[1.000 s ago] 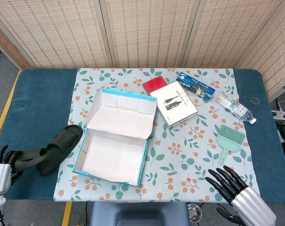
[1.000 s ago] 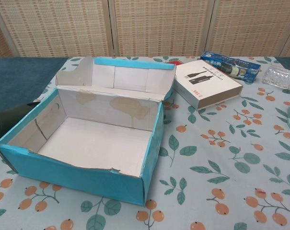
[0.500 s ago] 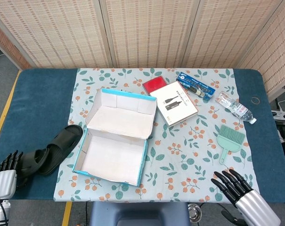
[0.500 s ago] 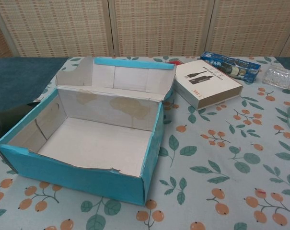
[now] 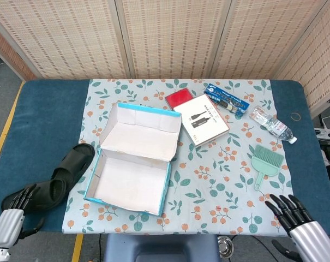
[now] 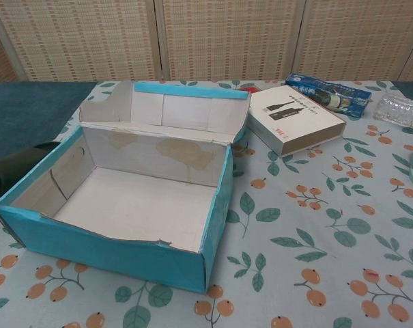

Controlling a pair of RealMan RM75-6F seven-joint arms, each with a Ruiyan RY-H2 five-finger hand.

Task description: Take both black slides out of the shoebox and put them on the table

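The blue shoebox [image 5: 166, 188] stands open on the floral cloth with nothing inside; the chest view shows its bare white floor and torn front wall [image 6: 104, 256]. Left of it, on the blue table, lies a black slide [image 5: 75, 164]. More black slide [image 5: 36, 196] stretches from it toward the near left corner; I cannot tell where one ends and the other begins. A dark edge of slide [image 6: 18, 167] shows at the chest view's left border. My left hand [image 5: 12, 218] sits at the near left corner, empty, fingertips by the heel end. My right hand [image 5: 298, 221] is at the near right, fingers spread.
Behind the box lie a white book [image 5: 202, 119], a red item [image 5: 179, 98] and a blue package [image 5: 226, 98]. A plastic bottle [image 5: 274, 125] and a green brush [image 5: 265, 162] lie on the right side.
My left hand has let go of the slide and drawn back to the near left corner; the slide now lies flat. My right hand has slid back toward the near right edge.
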